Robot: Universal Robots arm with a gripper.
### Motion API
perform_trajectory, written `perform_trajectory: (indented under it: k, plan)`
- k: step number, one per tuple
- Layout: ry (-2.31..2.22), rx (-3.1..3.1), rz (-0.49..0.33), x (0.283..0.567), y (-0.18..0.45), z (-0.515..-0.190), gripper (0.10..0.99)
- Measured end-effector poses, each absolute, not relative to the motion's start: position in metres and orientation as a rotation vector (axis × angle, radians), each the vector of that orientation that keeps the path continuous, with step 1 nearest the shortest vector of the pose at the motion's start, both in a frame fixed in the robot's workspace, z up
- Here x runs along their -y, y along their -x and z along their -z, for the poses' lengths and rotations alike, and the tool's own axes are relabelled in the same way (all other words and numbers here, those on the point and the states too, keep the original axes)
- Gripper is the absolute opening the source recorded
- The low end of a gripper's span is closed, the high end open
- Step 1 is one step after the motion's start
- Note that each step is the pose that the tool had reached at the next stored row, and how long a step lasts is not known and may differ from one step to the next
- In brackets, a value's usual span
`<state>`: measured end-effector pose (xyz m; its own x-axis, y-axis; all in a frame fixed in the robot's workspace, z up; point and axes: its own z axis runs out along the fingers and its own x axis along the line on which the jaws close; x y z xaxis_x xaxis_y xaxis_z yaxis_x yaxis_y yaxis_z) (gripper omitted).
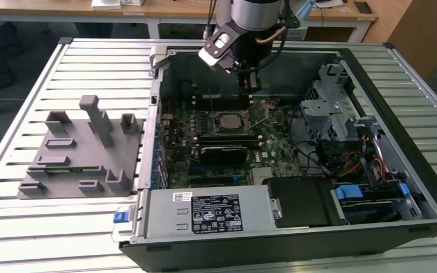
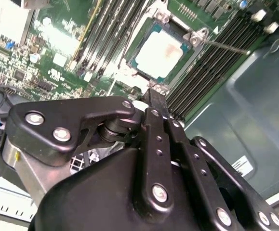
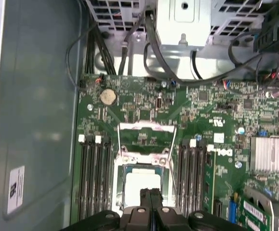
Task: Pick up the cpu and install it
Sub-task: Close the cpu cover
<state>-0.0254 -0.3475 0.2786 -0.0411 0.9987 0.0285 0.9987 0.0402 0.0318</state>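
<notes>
The cpu (image 2: 161, 50) lies flat in the socket on the green motherboard (image 1: 275, 145), silvery-white top up, with the socket's metal frame (image 3: 146, 132) flipped open beside it. It also appears in the first wrist view as the cpu (image 3: 141, 179) and in the exterior view as the cpu (image 1: 226, 120). My gripper (image 1: 250, 88) hangs inside the case a little above the board, just off the socket's edge. Its two black fingers are pressed together with nothing between them, seen in both wrist views as the gripper (image 2: 154, 94) and the gripper (image 3: 150, 192).
The open computer case (image 1: 400, 62) lies on a slatted table (image 1: 97, 62). Memory slots (image 3: 93, 173) flank the socket, and a thin lever (image 2: 221, 45) sticks out by it. A grey fixture (image 1: 82, 153) sits at the exterior view's left. Drive cages and cables (image 1: 340, 114) fill the exterior view's right.
</notes>
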Motion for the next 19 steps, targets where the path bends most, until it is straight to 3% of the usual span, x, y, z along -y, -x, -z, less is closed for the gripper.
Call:
perform_trajectory:
  k: [19]
  plan:
    - [-2.174, -2.265, -0.067, 0.348, 0.006, -0.279, 0.106]
